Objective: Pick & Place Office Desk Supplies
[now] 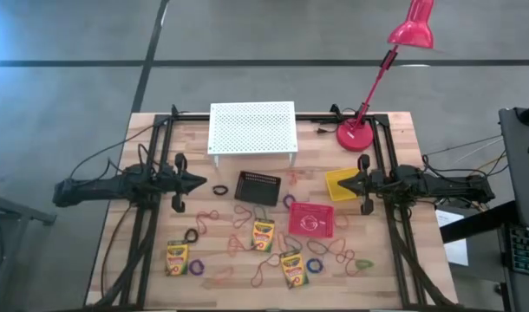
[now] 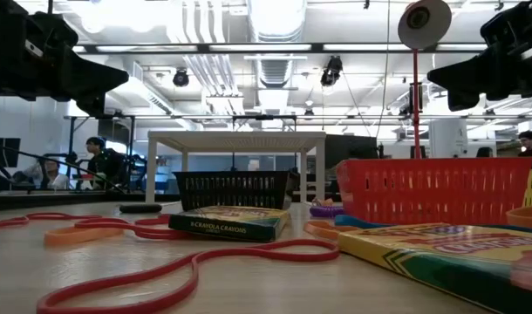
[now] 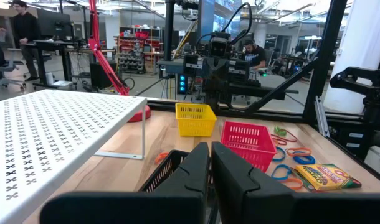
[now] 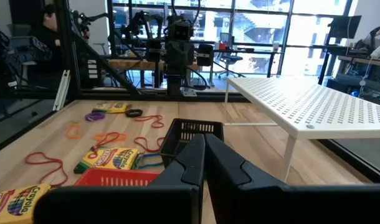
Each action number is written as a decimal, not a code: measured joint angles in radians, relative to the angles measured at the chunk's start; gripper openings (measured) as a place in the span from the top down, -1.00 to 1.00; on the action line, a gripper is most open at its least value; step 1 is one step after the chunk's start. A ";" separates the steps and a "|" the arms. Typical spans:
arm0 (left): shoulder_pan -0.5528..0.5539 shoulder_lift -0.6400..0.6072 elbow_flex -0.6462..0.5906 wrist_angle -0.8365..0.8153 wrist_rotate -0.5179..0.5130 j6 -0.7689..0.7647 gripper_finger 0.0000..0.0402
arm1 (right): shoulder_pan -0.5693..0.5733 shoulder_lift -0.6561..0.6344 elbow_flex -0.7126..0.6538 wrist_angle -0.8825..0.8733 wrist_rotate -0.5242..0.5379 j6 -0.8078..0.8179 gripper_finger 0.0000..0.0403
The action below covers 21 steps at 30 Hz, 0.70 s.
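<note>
Three yellow-and-green crayon boxes lie flat on the table's near half (image 1: pixel 177 257) (image 1: pixel 263 235) (image 1: pixel 291 269). Thin rubber-band loops (image 1: pixel 247 213) are scattered around them. The black basket (image 1: pixel 257 187), red basket (image 1: pixel 311 219) and yellow basket (image 1: pixel 342 184) stand upright mid-table. My left gripper (image 1: pixel 202 183) (image 3: pixel 210 168) is shut and hovers left of the black basket. My right gripper (image 1: pixel 341 183) (image 4: pixel 204 162) is shut and hovers over the yellow basket's edge. In the low view both arms hang well above the table.
A white perforated stand (image 1: pixel 252 128) stands on its legs at the far middle of the table. The red desk lamp's base (image 1: pixel 355 136) sits at the far right. Black frame rails (image 1: pixel 141 234) run along both sides. People show in the room beyond.
</note>
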 joint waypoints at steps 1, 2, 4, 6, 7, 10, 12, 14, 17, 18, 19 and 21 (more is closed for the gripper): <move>0.000 0.000 0.000 0.000 0.000 0.000 0.87 | 0.000 0.000 0.000 0.000 0.000 0.000 0.96; 0.000 0.000 0.000 0.000 0.000 0.000 0.87 | 0.000 0.000 0.000 0.000 0.000 0.000 0.96; 0.000 0.000 0.000 0.000 0.000 0.000 0.87 | 0.000 0.000 0.000 0.000 0.000 0.000 0.96; 0.000 0.000 0.000 0.000 0.000 0.000 0.87 | 0.000 0.000 0.000 0.000 0.000 0.000 0.96; 0.000 0.000 0.000 0.000 0.000 0.000 0.87 | 0.000 0.000 0.000 0.000 0.000 0.000 0.96; 0.000 0.000 0.000 0.000 0.000 0.000 0.87 | 0.000 0.000 0.000 0.000 0.000 0.000 0.96; 0.000 0.000 0.000 0.000 0.000 0.000 0.87 | 0.000 0.000 0.000 0.009 0.001 -0.007 0.96; 0.000 0.000 0.000 0.000 0.000 0.000 0.87 | 0.000 0.004 0.000 0.035 0.007 -0.012 0.96; 0.000 0.000 0.000 0.000 0.000 0.000 0.87 | 0.000 0.004 0.000 0.080 0.007 0.121 0.96; 0.000 0.000 0.000 0.000 0.000 0.000 0.87 | 0.000 0.006 0.000 0.100 0.007 0.191 0.96; 0.000 0.000 0.000 0.000 0.000 0.000 0.87 | 0.000 0.007 0.000 0.122 0.009 0.257 0.96; 0.000 0.000 0.000 0.000 0.000 0.000 0.87 | 0.000 0.009 0.000 0.146 0.034 0.364 0.96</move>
